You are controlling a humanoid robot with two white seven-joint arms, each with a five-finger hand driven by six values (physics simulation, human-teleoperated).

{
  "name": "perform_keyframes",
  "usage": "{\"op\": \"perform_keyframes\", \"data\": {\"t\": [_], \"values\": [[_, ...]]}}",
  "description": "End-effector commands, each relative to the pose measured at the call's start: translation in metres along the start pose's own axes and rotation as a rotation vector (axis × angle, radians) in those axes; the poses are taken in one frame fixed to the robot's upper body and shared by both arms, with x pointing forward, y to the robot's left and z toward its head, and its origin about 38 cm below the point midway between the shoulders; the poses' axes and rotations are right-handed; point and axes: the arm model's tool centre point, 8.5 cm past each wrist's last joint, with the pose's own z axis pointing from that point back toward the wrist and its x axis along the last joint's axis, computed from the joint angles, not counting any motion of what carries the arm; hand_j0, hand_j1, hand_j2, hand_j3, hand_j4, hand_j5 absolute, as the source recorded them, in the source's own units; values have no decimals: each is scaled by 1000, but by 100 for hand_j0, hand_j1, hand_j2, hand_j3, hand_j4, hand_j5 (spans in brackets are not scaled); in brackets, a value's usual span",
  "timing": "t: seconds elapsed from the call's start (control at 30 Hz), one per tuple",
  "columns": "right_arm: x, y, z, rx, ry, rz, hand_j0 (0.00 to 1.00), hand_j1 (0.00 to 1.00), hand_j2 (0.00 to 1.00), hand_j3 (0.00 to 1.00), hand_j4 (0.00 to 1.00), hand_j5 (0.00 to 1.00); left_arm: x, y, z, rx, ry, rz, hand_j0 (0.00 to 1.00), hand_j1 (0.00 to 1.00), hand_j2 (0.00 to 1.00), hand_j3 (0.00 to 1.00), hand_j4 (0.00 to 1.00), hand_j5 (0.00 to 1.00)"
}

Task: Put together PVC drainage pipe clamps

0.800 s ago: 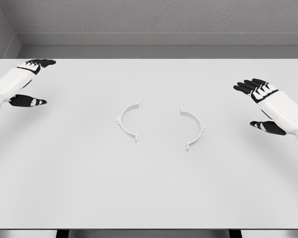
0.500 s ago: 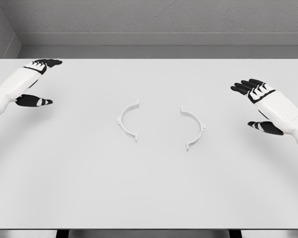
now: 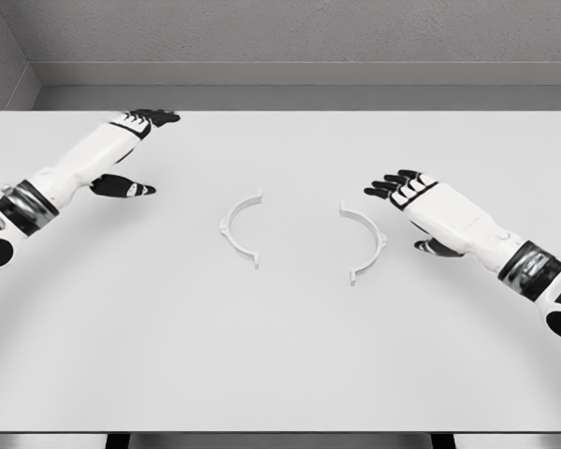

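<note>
Two white clamp halves lay apart mid-table, the left half (image 3: pixel 240 228) and right half (image 3: pixel 366 241) facing each other. Our left hand (image 3: pixel 122 154) and right hand (image 3: pixel 414 206) hovered with fingers spread, empty. We judged them light, stiff, thin; best pinched mid-arc.

A white table (image 3: pixel 280 355) stands against a grey textured wall (image 3: pixel 299 33).
</note>
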Motion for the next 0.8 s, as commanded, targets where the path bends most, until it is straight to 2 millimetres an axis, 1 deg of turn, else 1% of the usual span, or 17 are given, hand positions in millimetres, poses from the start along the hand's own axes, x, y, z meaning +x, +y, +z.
{"op": "perform_keyframes", "data": {"t": [0.0,0.03,0.1,0.2,0.27,0.33,0.43,0.47,0.5,0.57,0.63,0.77], "values": [[4,11,-5,18,5,-18,100,100,100,100,100,100,8,-15,-8,-30,-24,14,100,100,100,100,100,100],[4,14,-7,23,10,-23,100,100,100,100,100,100,14,-21,-16,-47,-41,8,100,100,100,100,100,100],[1,15,-13,36,11,-23,100,100,100,100,100,100,20,-29,-23,-67,-61,-2,100,100,100,100,100,100],[2,15,-20,31,11,-26,100,100,100,100,100,100,26,-33,-29,-69,-73,-2,100,100,100,100,100,100],[3,18,-21,39,12,-30,100,100,100,100,100,100,26,-33,-29,-68,-74,-1,100,100,100,100,100,100],[3,20,-24,47,10,-31,100,100,100,100,100,100,28,-40,-29,-89,-80,2,100,100,100,100,100,100],[1,20,-27,48,12,-32,100,100,100,100,100,100,24,-42,-28,-94,-68,6,100,100,100,100,100,100],[1,23,-31,47,15,-43,100,100,100,100,100,100,25,-45,-28,-102,-71,7,100,100,100,100,100,100],[1,24,-31,48,16,-44,100,100,100,100,100,100,31,-51,-32,-108,-84,16,100,100,100,100,100,100],[-3,24,-32,52,23,-45,100,100,100,100,100,100,35,-57,-35,-126,-94,-1,100,100,100,100,100,100],[-5,25,-35,56,29,-43,100,100,100,100,100,100,37,-59,-38,-123,-100,5,100,100,100,100,100,100],[-7,29,-38,62,36,-50,100,100,100,100,100,100,35,-60,-37,-126,-93,7,100,100,100,100,100,100]]}}
